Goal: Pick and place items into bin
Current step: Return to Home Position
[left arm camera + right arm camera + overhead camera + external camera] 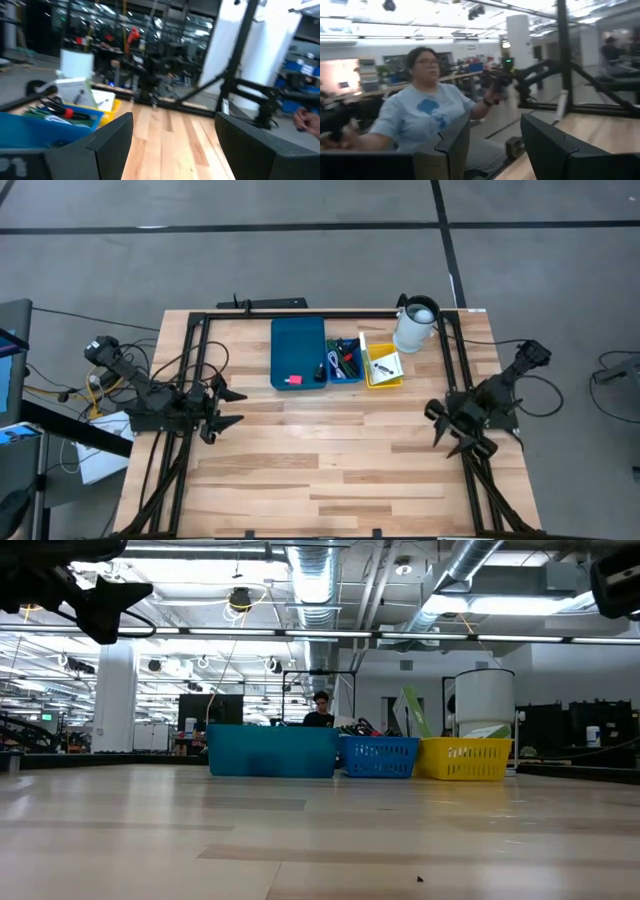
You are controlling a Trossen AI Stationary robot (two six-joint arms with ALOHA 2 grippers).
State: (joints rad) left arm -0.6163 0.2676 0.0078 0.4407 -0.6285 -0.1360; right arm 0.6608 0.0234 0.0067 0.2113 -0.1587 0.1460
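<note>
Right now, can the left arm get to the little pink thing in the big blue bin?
Probably yes. The pink piece lies in the open-topped bin, and only bare table separates it from the left gripper.

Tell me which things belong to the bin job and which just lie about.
Job: big blue bin, pink piece inside; small blue basket of cables; yellow basket, white card inside; left gripper, right gripper, parked at the sides.
Lying about: white jug, black bar.

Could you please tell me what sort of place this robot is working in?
Probably a large open robotics lab or workshop: exposed ceiling ducts, a bare grey floor, and a person beyond the table.
</note>
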